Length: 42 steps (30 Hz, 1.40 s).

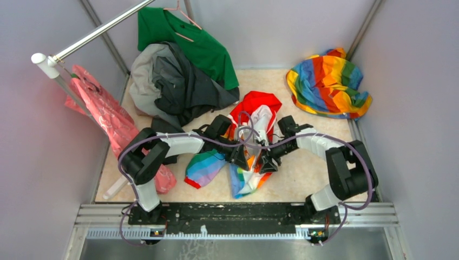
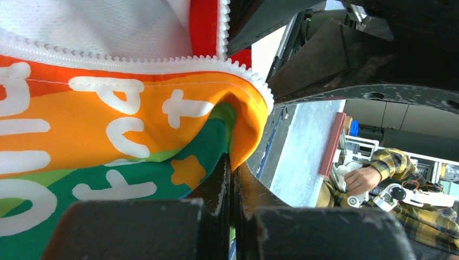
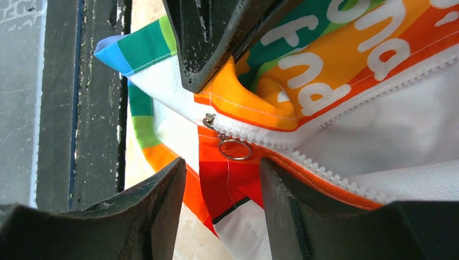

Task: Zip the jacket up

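The small white jacket with its red hood lies mid-table, its rainbow hem lifted between both arms. My left gripper is shut on the jacket's orange and green hem; the fabric is pinched between its fingertips, just below the white zipper teeth. My right gripper is open. The zipper's metal ring pull hangs just beyond its two fingertips, touching neither. Behind that gap is red and white jacket cloth. The left gripper's finger shows above, clamping the hem.
A dark grey garment and a green shirt on a hanger lie at the back left. An all-rainbow cloth sits back right. A pink bag hangs from the rail at left. The black base rail runs along the front.
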Each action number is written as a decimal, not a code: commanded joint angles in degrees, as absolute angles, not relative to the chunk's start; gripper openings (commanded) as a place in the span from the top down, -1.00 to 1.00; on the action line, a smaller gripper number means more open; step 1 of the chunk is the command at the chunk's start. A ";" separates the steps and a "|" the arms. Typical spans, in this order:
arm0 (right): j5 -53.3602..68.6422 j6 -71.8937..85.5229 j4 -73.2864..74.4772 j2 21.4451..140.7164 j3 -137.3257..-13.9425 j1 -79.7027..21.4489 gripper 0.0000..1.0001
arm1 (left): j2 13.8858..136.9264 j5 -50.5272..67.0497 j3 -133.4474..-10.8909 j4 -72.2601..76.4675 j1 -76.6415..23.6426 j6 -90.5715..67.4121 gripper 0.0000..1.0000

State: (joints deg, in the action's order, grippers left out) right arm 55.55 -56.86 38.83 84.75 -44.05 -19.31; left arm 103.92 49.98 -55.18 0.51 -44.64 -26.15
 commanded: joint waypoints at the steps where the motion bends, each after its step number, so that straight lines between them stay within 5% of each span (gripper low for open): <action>1: 59.43 -58.17 39.84 87.87 -47.09 -19.07 -0.05 | 102.92 51.19 -56.10 1.58 -44.84 -25.55 1.00; 20: 64.18 -67.61 50.35 92.50 -51.16 -19.10 0.03 | 101.73 52.05 -55.40 4.25 -44.87 -26.94 1.00; 42: 74.36 -71.44 61.07 96.75 -54.97 -18.84 0.10 | 98.25 47.97 -62.66 -13.97 -44.95 -14.82 1.00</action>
